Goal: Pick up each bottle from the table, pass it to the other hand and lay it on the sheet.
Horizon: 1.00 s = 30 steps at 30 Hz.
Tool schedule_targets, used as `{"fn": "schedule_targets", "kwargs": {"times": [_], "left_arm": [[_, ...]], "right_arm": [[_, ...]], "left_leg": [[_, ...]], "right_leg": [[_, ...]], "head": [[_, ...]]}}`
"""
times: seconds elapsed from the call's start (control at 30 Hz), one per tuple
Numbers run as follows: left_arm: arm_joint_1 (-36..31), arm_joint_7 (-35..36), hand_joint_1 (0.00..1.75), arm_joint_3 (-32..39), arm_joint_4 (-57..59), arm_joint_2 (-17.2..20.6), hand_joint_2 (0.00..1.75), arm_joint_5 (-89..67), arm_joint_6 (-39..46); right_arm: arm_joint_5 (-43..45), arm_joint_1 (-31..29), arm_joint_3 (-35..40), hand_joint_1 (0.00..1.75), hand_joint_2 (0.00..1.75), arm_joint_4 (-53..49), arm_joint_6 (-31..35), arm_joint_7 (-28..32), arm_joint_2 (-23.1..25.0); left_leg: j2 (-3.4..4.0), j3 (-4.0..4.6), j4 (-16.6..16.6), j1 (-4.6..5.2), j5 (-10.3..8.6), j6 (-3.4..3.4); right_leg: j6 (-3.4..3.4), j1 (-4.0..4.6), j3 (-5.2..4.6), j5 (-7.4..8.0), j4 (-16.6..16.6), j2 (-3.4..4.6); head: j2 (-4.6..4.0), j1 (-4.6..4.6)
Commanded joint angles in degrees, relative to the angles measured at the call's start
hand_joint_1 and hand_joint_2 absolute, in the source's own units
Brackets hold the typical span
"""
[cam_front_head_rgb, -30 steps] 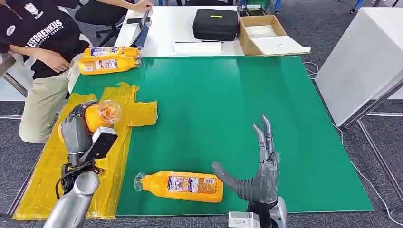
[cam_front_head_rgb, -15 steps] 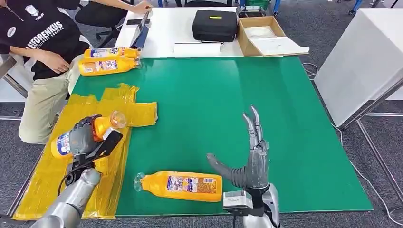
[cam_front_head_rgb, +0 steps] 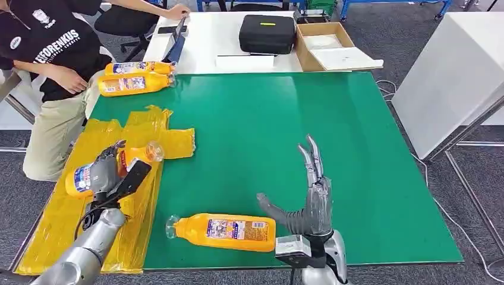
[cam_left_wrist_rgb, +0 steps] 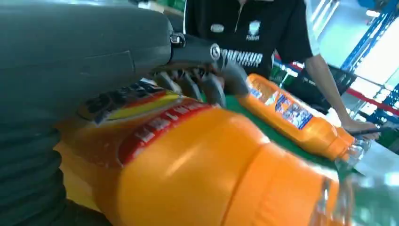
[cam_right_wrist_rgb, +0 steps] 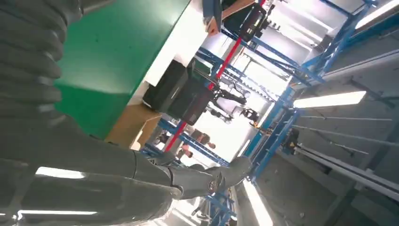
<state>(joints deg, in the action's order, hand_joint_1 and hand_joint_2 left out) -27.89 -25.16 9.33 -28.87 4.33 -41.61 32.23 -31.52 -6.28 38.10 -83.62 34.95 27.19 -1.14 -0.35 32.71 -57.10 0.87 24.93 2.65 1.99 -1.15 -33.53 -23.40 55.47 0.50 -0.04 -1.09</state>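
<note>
We see a green counter [cam_front_head_rgb: 333, 154] filling most of the head view, with a white counter [cam_front_head_rgb: 208, 44] butting against its far edge. A crumpled yellow sheet [cam_front_head_rgb: 59, 225] covers the near left part of the green counter, reaching toward the middle with a loose flap. At the far left a person [cam_front_head_rgb: 44, 65] in a black shirt sits beside the counter. On the white counter stand a black case [cam_front_head_rgb: 267, 32] and, to its right, an open cardboard box [cam_front_head_rgb: 330, 47]. Our left hand [cam_front_head_rgb: 102, 173] grips an orange bottle [cam_front_head_rgb: 134, 157] around its body above the sheet, the bottle tilted with its clear cap pointing right and far. Our right hand [cam_front_head_rgb: 309, 205] stands upright at the near edge, fingers straight and spread, thumb out to the left, holding nothing. Just left of it a second orange bottle [cam_front_head_rgb: 223, 227] lies on its side on the green surface, cap to the left, its base near the thumb. Two more orange bottles [cam_front_head_rgb: 134, 77] lie side by side at the far left corner, caps to the right.
</note>
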Motion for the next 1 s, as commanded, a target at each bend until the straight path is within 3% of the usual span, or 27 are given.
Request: {"fn": "schedule_targets", "kwargs": {"times": [0.03, 0.37, 0.53, 0.73, 0.77, 0.87, 1.0], "left_arm": [[2.82, -2.09, 0.00, 4.74, 2.58, -2.40, 1.75, 6.73, -8.06], [2.22, -4.25, 0.00, 5.62, 1.73, -2.52, 1.75, 13.62, -16.27], [2.39, -5.10, 0.00, 5.16, 0.55, -2.46, 1.75, 17.46, -21.58], [2.02, -4.54, 0.00, 3.33, -1.41, -2.84, 1.75, 20.23, -25.76], [2.02, -4.54, 0.00, 3.33, -1.41, -2.84, 1.75, 20.23, -25.76], [2.12, -4.54, 0.00, 3.32, -1.39, -2.81, 1.75, 20.23, -25.79], [2.24, -4.40, 0.00, 2.69, -2.03, -2.89, 1.75, 20.45, -26.26]], "right_arm": [[0.40, -0.81, 1.45, 0.00, 1.75, 3.21, 0.52, -0.38, -1.05], [0.86, -1.77, 1.24, 0.00, 1.75, 5.80, 0.05, -0.48, -0.45], [1.26, -2.62, 1.29, 0.00, 1.75, 6.27, -0.71, -0.53, -0.31], [1.39, -3.81, 1.00, 0.00, 1.75, 6.52, -1.96, -1.54, 0.25], [1.39, -3.81, 1.00, 0.00, 1.75, 6.52, -1.96, -1.54, 0.25], [1.40, -3.74, 1.01, 0.00, 1.75, 6.53, -1.95, -1.53, 0.25], [1.17, -3.61, 0.98, 0.00, 1.75, 6.51, -2.11, -1.75, 0.12]], "left_leg": [[0.10, -0.15, 0.17, -0.06, -0.02, -0.27], [-0.16, -0.31, 0.16, -0.05, -0.08, -0.39], [-0.73, -0.53, 0.13, 0.01, -0.13, -0.36], [-1.30, -0.39, 0.17, 0.00, -0.21, -0.60], [-1.47, -0.68, 0.13, 0.03, -0.09, -0.54], [-0.99, -0.58, 0.19, -0.07, -0.09, -0.44], [-1.02, -0.54, 0.16, 0.02, -0.24, -0.37]], "right_leg": [[-0.15, 0.06, 0.16, 0.06, -0.23, 0.01], [-0.37, 0.03, 0.41, 0.02, -0.20, -0.18], [-0.32, -0.05, 0.64, -0.12, -0.10, -0.70], [-0.38, -0.05, 0.10, -0.40, -0.19, -1.34], [-0.37, -0.07, 0.42, -0.59, -0.10, -1.48], [-0.48, 0.03, 0.60, -0.23, -0.27, -1.01], [-0.41, 0.03, 0.90, -0.32, -0.12, -1.13]], "head": [[0.00, -0.02], [0.00, -0.02], [0.02, -0.04], [0.00, -0.02], [0.00, 0.02], [0.00, 0.04], [0.02, 0.02]]}}
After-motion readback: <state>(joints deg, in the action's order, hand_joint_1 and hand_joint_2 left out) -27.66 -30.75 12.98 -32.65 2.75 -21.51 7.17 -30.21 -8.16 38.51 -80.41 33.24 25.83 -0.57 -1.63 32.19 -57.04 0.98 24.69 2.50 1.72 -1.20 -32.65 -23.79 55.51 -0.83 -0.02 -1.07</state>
